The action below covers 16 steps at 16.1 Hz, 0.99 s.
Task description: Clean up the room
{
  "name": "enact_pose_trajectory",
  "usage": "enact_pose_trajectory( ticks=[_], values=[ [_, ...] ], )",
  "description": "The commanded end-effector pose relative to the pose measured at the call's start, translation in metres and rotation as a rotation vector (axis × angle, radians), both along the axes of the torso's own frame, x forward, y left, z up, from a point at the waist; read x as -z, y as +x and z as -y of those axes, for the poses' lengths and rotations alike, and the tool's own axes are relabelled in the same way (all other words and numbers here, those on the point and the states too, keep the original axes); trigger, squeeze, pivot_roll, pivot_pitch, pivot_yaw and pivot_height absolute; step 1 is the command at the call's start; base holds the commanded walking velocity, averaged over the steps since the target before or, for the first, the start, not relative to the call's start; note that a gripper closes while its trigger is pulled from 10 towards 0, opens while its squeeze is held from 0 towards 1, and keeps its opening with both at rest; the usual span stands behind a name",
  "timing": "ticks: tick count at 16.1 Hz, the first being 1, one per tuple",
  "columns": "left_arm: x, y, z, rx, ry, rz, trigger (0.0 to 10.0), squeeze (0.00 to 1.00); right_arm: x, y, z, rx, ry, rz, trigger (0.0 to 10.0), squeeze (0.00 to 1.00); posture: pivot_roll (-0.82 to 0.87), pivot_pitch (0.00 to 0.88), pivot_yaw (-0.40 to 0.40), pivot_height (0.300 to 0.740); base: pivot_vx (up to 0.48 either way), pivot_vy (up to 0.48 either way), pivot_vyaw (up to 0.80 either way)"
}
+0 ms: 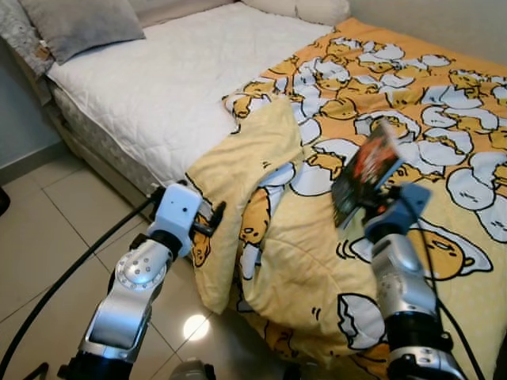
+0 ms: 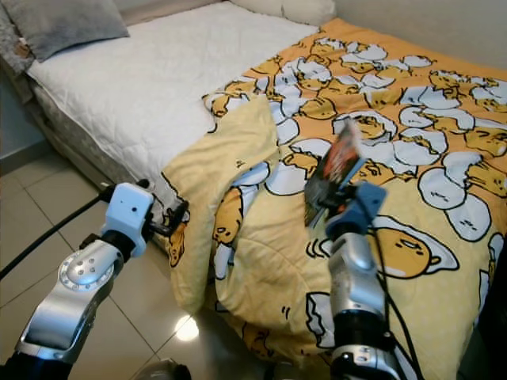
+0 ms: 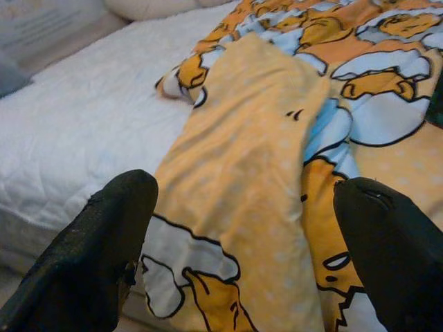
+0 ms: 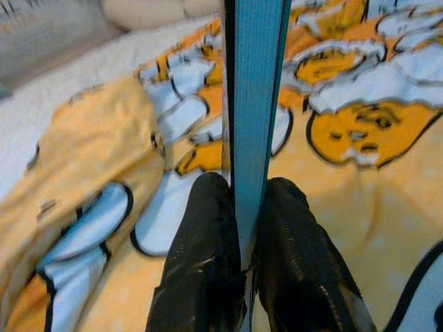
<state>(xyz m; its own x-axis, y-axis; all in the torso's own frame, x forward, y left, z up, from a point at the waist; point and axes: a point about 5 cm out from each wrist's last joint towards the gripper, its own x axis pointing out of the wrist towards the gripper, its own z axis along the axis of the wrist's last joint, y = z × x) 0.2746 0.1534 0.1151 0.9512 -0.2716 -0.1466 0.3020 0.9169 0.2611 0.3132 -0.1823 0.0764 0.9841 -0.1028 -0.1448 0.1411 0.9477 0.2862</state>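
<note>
My right gripper (image 4: 242, 197) is shut on a thin book (image 1: 365, 169) with a blue spine (image 4: 252, 104) and a dark red-and-black cover. It holds the book upright and tilted above the yellow egg-cartoon blanket (image 1: 309, 261). The blanket covers the right side of the bed, and a folded-over corner (image 1: 238, 198) hangs off the bed's near edge. My left gripper (image 3: 242, 207) is open at that hanging fold (image 2: 198, 214). Its two black fingers (image 3: 97, 249) stand wide apart with only blanket cloth beyond them.
The bed's left part is a bare white quilted mattress (image 1: 166, 79), with a grey pillow (image 1: 79, 24) at its head. A black cable (image 1: 71, 277) runs from my left gripper through the air above the tiled floor (image 1: 47, 222). A wall (image 1: 444, 16) lies behind the bed.
</note>
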Motion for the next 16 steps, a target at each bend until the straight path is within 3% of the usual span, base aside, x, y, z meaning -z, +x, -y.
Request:
enact_pose_trajectory(
  ticks=[1, 2, 3, 4, 5, 7, 9, 11, 12, 13, 16],
  values=[
    [-0.003, 0.004, -0.003, -0.030, -0.024, 0.012, 10.0, 0.47, -0.010, 0.003, -0.006, -0.022, -0.038, 0.030, 10.0, 0.00, -0.03, 0.000, -0.006, 0.740, 0.000, 0.000, -0.43],
    [-0.004, 0.011, -0.003, -0.046, -0.059, 0.013, 10.0, 0.45, -0.012, 0.001, -0.010, -0.044, -0.160, 0.053, 10.0, 0.00, -0.04, 0.000, 0.010, 0.740, 0.000, 0.000, -0.80],
    [-0.001, 0.014, 0.003, -0.012, -0.033, 0.009, 10.0, 0.44, -0.014, 0.000, -0.017, -0.079, -0.174, 0.072, 10.0, 0.00, -0.04, 0.000, 0.008, 0.740, 0.000, 0.000, -0.80],
    [0.000, 0.013, 0.004, -0.006, -0.026, 0.009, 10.0, 0.43, -0.016, 0.001, -0.022, -0.118, -0.133, 0.089, 10.0, 0.00, -0.02, 0.000, 0.004, 0.740, 0.000, 0.000, -0.80],
    [0.001, 0.011, 0.004, -0.004, -0.018, 0.010, 10.0, 0.42, -0.019, 0.002, -0.021, -0.090, -0.172, 0.110, 10.0, 0.00, -0.01, 0.000, -0.004, 0.740, 0.000, 0.000, -0.80],
    [0.004, 0.002, -0.003, -0.009, -0.003, -0.016, 10.0, 0.27, -0.031, 0.005, -0.025, -0.077, -0.125, 0.159, 10.0, 0.00, -0.01, 0.000, -0.001, 0.740, 0.000, 0.000, -0.80],
    [0.006, 0.002, -0.005, -0.002, 0.009, -0.026, 10.0, 0.22, -0.035, 0.004, -0.027, -0.091, -0.088, 0.172, 10.0, 0.00, -0.01, 0.000, 0.003, 0.740, 0.000, 0.000, -0.80],
    [0.008, 0.003, -0.006, -0.021, -0.004, -0.026, 10.0, 0.08, -0.028, 0.001, -0.026, -0.083, -0.084, 0.142, 10.0, 0.00, -0.02, 0.000, -0.003, 0.740, 0.000, 0.000, -0.80],
    [0.009, 0.003, -0.005, -0.007, 0.017, -0.031, 10.0, 0.01, -0.027, 0.002, -0.027, -0.082, -0.085, 0.135, 10.0, 0.00, -0.02, 0.000, -0.006, 0.740, 0.000, 0.000, -0.80],
    [0.010, 0.004, -0.002, 0.014, 0.071, -0.024, 10.0, 0.00, -0.027, 0.005, -0.032, -0.087, -0.066, 0.113, 10.0, 0.00, -0.03, 0.000, -0.006, 0.740, 0.000, 0.000, -0.80],
    [0.001, 0.010, -0.006, -0.064, -0.051, 0.006, 10.0, 0.00, -0.028, 0.009, -0.041, -0.123, -0.055, 0.100, 10.0, 0.00, -0.03, 0.000, 0.000, 0.740, 0.000, 0.000, -0.80]
  ],
)
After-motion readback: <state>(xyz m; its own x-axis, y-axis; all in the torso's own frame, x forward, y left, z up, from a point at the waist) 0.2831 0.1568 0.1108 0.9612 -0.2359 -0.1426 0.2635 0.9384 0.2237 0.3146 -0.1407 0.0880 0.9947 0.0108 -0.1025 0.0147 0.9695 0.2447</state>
